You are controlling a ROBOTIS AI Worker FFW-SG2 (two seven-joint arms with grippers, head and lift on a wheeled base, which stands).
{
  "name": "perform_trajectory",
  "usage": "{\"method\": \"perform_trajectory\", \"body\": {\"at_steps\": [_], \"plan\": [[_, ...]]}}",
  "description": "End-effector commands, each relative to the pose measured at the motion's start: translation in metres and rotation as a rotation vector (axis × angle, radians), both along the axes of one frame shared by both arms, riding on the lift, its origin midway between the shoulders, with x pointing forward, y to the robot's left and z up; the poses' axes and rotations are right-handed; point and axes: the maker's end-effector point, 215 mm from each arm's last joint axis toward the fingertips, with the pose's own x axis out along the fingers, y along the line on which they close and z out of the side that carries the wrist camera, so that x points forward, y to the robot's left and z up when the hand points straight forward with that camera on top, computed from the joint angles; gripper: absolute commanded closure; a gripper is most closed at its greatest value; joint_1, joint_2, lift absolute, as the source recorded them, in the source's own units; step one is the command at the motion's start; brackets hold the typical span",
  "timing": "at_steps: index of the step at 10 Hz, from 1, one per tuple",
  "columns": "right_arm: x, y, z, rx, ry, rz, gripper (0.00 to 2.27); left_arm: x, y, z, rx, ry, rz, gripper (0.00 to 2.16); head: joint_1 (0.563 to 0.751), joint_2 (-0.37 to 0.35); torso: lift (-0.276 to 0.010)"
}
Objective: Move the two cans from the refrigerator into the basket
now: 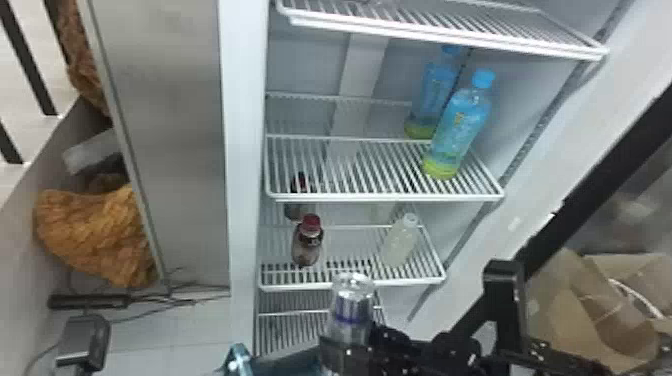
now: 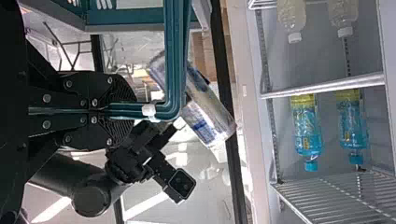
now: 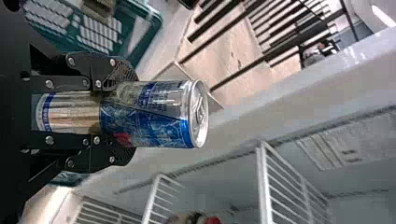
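Silver and blue, 1 can (image 1: 350, 305) sits gripped between the 2 fingers of the right gripper (image 1: 346, 347) at 6 o'clock in the head view, its lid end up and in front of the lower refrigerator shelves. The right wrist view shows those fingers closed on its 2 sides around the middle, with the lid end sticking out past the fingertips. The left gripper (image 2: 120, 111) has its 2 fingers closed on the teal handle (image 2: 175, 56) of the basket (image 3: 156, 23); the handle's corner shows at 7 o'clock in the head view, and the can is apart from the basket. In the refrigerator (image 1: 243, 150), 2 blue bottles (image 1: 457, 132) stand on 1 shelf (image 1: 385, 197) toward 2 o'clock. On the shelf below (image 1: 350, 286), 2 dark bottles (image 1: 306, 247), the front one with a red cap, stand toward 7 o'clock, and a pale bottle (image 1: 399, 245) with a white cap stands between 4 and 5 o'clock. Outside, an orange-brown bundle (image 1: 97, 232) lies between 8 and 9 o'clock, and brown cardboard (image 1: 570, 300) is near 4 o'clock.
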Motion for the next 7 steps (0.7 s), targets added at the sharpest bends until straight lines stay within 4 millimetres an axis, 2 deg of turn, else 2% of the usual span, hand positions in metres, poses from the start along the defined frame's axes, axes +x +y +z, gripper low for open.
{"method": "perform_trajectory", "body": {"at_steps": [1, 4, 5, 7], "plan": [[-0.013, -0.001, -0.013, -0.008, 0.073, 0.024, 1.23, -0.001, -0.001, 0.000, 0.001, 0.002, -0.007, 1.20, 0.695, -0.239, -0.035], [-0.028, 0.001, -0.036, -0.002, 0.198, 0.080, 1.23, 0.000, -0.002, 0.001, 0.005, -0.005, -0.012, 1.20, 0.695, -0.245, -0.035], [-0.031, 0.011, -0.041, 0.028, 0.227, 0.119, 1.14, -0.001, -0.001, 0.000, 0.006, -0.002, -0.012, 1.20, 0.695, -0.246, -0.035], [-0.034, 0.020, -0.047, 0.054, 0.264, 0.159, 0.56, -0.001, -0.001, -0.001, 0.008, -0.002, -0.012, 1.20, 0.695, -0.230, -0.035]]}}
